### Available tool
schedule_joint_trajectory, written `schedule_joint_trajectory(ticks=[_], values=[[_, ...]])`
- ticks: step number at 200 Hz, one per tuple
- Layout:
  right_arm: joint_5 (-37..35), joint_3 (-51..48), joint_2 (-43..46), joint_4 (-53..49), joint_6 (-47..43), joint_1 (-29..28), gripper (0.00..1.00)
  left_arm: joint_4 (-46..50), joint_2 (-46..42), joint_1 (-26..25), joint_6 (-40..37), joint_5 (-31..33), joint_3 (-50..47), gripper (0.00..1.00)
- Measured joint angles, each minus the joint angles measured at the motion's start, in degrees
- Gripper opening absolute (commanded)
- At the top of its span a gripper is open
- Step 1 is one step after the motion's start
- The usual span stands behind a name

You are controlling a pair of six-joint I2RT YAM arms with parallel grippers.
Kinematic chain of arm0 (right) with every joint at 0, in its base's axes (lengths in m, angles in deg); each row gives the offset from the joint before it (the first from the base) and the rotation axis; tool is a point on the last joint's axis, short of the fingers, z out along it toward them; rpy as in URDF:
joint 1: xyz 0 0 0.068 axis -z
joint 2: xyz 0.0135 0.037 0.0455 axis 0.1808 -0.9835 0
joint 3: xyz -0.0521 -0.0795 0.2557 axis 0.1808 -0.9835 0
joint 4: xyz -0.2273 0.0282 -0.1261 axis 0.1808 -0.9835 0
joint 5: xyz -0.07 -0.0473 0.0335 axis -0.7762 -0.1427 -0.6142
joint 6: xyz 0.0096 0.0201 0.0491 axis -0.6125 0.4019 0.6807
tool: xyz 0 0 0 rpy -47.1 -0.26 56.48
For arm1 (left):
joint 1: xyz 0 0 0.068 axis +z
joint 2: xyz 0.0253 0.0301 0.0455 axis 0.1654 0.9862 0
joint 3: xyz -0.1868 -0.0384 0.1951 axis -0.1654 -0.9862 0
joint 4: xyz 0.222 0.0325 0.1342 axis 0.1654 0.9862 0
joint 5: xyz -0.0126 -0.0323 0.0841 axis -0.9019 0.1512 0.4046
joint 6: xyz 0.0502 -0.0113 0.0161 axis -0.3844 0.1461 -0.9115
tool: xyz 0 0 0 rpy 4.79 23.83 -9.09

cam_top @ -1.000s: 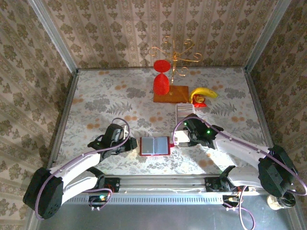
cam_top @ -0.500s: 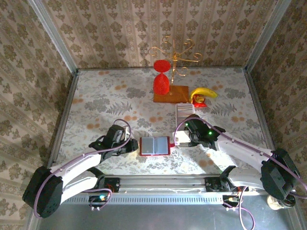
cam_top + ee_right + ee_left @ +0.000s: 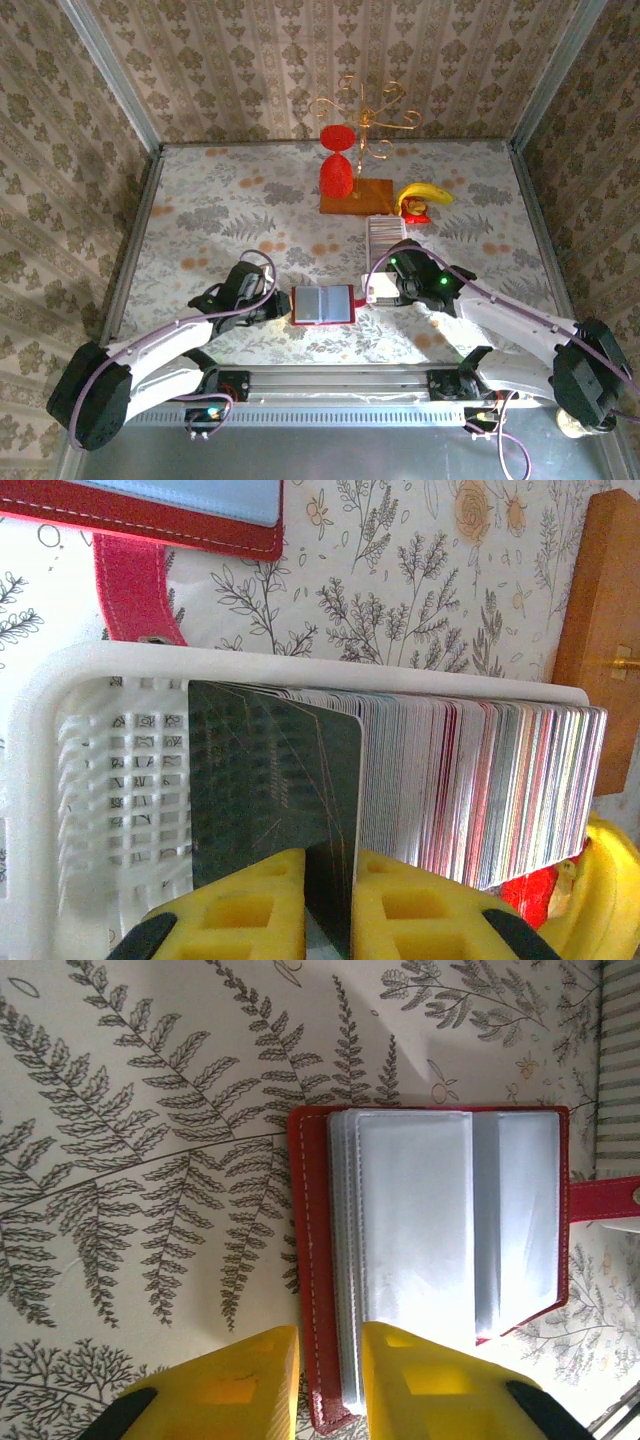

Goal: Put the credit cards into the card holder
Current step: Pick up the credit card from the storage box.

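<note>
Now right hand (image 3: 330, 875) pinches a dark credit card (image 3: 270, 780), left hand (image 3: 330, 1350) hovers at the open red card holder (image 3: 420, 1230).

Red goblet (image 3: 336, 177), wooden board (image 3: 366, 197), banana (image 3: 425, 193)

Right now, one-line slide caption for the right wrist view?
Right end effector pinches the dark front card in the white tray, red card holder beyond.

Glossy red card holder (image 3: 312, 1260), perhaps leather; clear-plastic sleeves (image 3: 420, 1230).
</note>
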Motion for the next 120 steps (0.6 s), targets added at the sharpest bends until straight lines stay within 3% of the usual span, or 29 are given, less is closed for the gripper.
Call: schedule_joint_trajectory(ticks=[80, 120], values=[[1.25, -0.04, 2.58, -3.89, 2.14, -1.49, 0.0, -0.26, 0.04, -0.96, 0.35, 0.5, -0.02, 0.2], [0.9, 0.72, 4.22, -7.15, 3.74, -4.87, 0.0, -0.04, 0.04, -1.22, 0.57, 0.57, -0.07, 0.2]])
